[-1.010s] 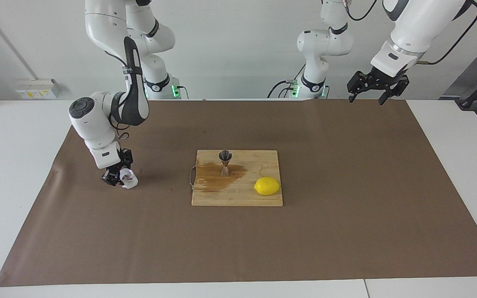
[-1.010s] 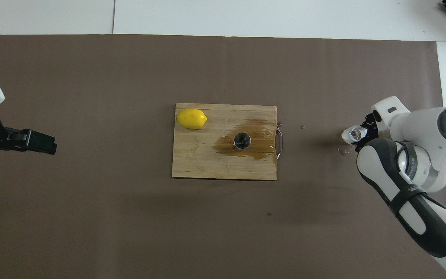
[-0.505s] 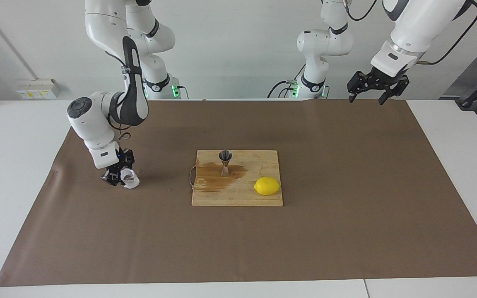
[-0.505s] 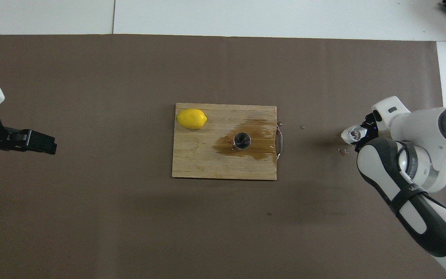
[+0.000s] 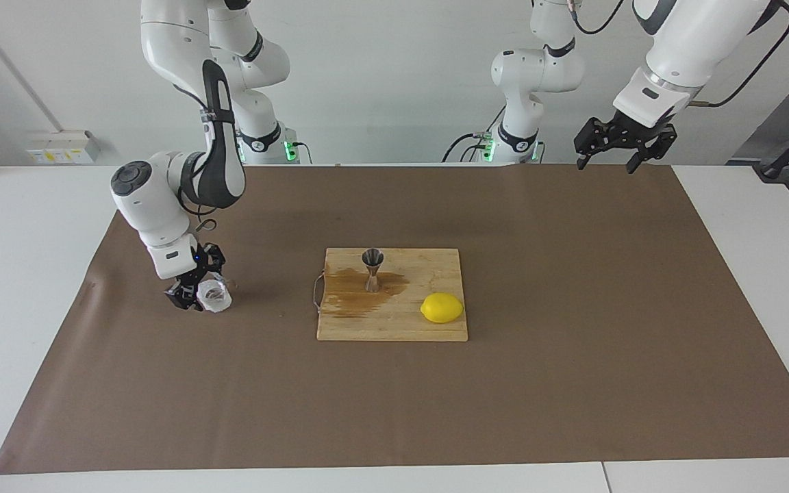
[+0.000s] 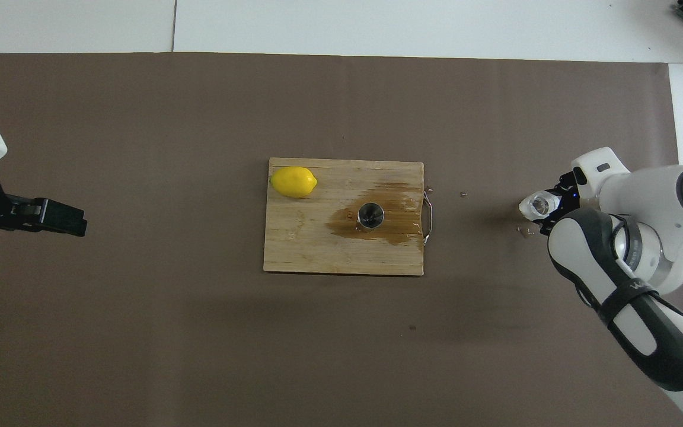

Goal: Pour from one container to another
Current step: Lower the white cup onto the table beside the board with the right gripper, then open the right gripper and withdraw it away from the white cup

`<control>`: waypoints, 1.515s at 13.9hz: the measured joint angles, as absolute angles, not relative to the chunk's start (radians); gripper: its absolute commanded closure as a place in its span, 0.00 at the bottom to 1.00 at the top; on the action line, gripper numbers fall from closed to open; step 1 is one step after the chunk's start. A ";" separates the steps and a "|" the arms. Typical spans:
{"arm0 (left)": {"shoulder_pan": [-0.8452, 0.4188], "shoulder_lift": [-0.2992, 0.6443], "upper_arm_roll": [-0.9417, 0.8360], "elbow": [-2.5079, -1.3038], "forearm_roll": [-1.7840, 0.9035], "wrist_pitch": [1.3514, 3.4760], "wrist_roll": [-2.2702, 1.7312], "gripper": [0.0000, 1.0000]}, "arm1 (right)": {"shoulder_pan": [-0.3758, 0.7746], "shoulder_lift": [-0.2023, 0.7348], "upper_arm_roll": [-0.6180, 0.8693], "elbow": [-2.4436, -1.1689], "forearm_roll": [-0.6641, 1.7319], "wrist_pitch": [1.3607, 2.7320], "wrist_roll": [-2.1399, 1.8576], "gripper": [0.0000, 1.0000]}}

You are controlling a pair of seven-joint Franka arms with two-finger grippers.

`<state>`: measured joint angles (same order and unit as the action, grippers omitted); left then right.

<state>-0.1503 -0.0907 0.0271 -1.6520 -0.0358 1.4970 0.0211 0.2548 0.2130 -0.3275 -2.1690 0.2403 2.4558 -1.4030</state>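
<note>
Facing the robots, the right gripper [image 5: 196, 296] sits low on the brown mat [image 5: 572, 383], its fingers around the crinkled cup [image 5: 215, 295]; whether they grip it I cannot tell. The steel jigger [image 5: 372, 268] stands upright on the wet cutting board [image 5: 394, 329]. The left gripper [image 5: 615, 156] waits aloft, spread apart. From overhead, the cup [image 6: 537, 206] looks thin, light and crushable, best held gently by its sides.

Our right arm folds down from its base at the upper left of the facing frame, wrist bent low, its black two-fingered right tool [image 5: 192, 293] close over the table at the left of centre. Our left arm waits, raised at the upper right of that frame, its black left tool [image 5: 615, 164] hanging with fingers spread apart.
</note>
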 measured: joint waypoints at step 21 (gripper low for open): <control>-0.150 -0.091 0.027 -1.652 -0.036 1.497 0.021 0.00 | 0.257 0.158 -0.370 -1.440 0.130 1.512 -0.519 0.09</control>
